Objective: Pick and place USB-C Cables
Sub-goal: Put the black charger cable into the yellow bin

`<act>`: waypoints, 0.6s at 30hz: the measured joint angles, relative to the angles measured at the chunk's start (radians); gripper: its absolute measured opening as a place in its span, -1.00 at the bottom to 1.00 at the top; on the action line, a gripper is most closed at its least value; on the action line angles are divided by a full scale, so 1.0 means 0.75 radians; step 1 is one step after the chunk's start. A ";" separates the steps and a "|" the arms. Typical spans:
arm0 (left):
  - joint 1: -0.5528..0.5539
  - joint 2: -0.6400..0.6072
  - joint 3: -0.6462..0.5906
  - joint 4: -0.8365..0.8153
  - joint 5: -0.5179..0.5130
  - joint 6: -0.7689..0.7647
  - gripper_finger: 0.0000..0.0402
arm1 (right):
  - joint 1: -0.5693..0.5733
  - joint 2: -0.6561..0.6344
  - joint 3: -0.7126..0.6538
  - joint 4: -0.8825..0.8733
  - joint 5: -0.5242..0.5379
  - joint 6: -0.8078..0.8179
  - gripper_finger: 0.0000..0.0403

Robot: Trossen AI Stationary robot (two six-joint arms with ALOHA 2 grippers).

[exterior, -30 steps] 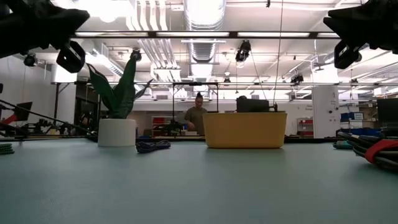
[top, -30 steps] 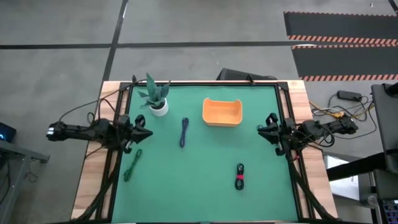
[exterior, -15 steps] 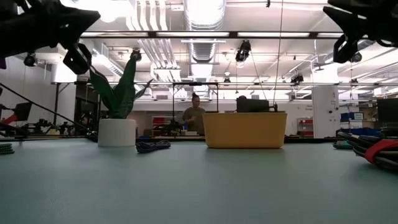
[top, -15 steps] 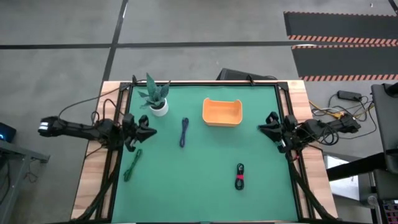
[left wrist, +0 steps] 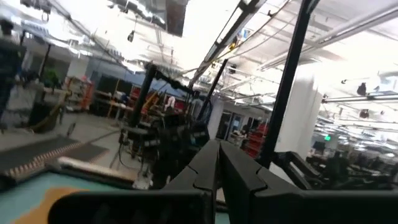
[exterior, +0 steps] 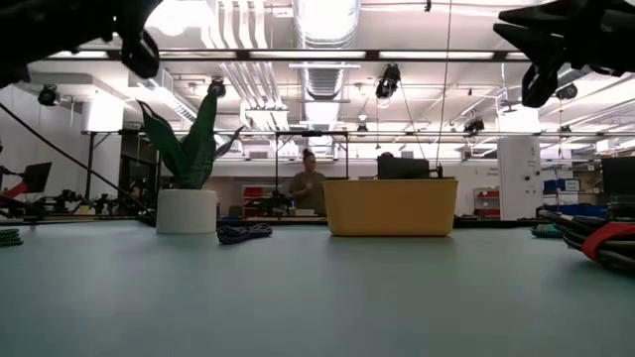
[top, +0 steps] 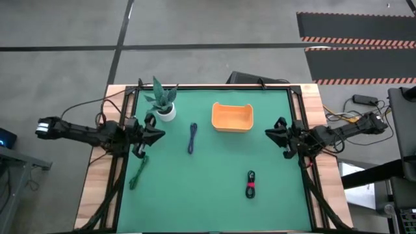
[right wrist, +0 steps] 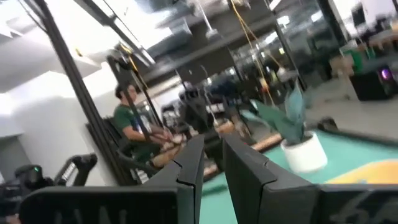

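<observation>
The dark blue cable (top: 192, 138) lies left of the orange tray (top: 216, 118), and it shows in the low view (exterior: 243, 233) beside the plant pot. The green cable (top: 138, 172) lies near the table's left edge. The black-and-red cable (top: 251, 184) lies toward the near right. A small teal bundle (exterior: 544, 231) shows at the right in the low view only. My left gripper (top: 158, 134) hovers shut, left of the blue cable. My right gripper (top: 270, 133) hovers right of the tray with a narrow gap between its fingers (right wrist: 193, 162).
A potted plant (top: 162, 101) in a white pot stands at the far left, close to my left gripper. The tray (exterior: 392, 206) sits at the far middle. Green table surface lies open between the cables. A person (exterior: 310, 183) is in the room beyond the far edge.
Both arms have moved. My left gripper has mainly risen, and my right gripper has moved a little toward the table's left. The cables, tray and plant have stayed put.
</observation>
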 joint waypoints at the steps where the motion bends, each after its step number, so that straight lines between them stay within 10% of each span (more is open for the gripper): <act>1: 0.000 0.013 0.020 0.006 0.000 0.021 -0.99 | 0.000 0.016 0.019 -0.012 -0.002 0.020 -0.74; 18: 0.000 0.121 0.201 0.015 -0.280 0.327 -0.99 | 0.000 0.326 0.700 -1.257 0.084 0.384 -0.74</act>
